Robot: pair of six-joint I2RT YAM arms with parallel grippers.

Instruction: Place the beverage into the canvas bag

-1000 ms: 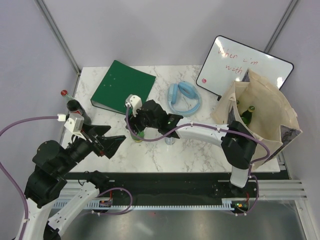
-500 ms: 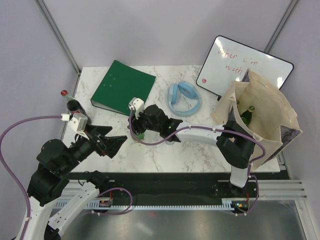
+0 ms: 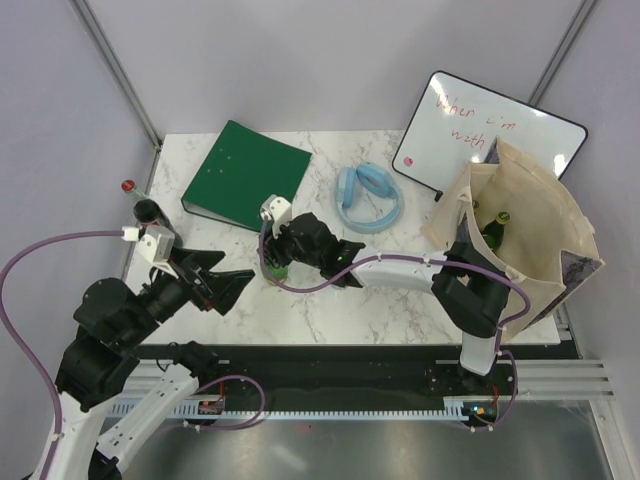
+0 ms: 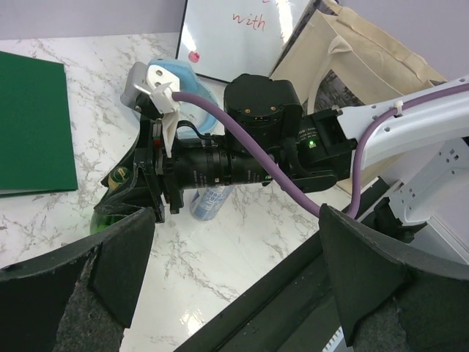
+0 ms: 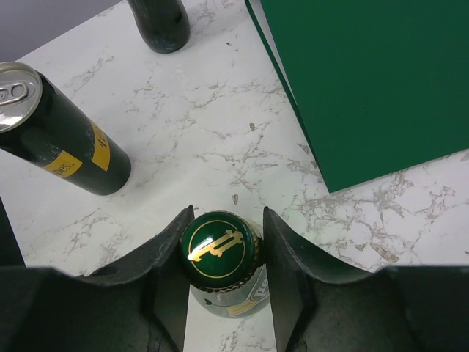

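Green bottle [image 5: 220, 253] pinched mid-table, canvas bag [image 3: 560, 205] well apart on the right.
Near left, the left gripper [image 3: 228, 275] hangs spread wide. Beyond it, the right gripper [image 5: 227, 220] is pinching the upright bottle's capped neck on the table [image 3: 400, 310].

Surfaces logged: table [image 5: 220, 110] smooth, marbled | bottle cap [image 5: 220, 246] glossy green | can top [image 5: 16, 86] shiny metal | binder [image 5: 366, 73] matt green | bag [image 3: 580, 235] creased matt cloth
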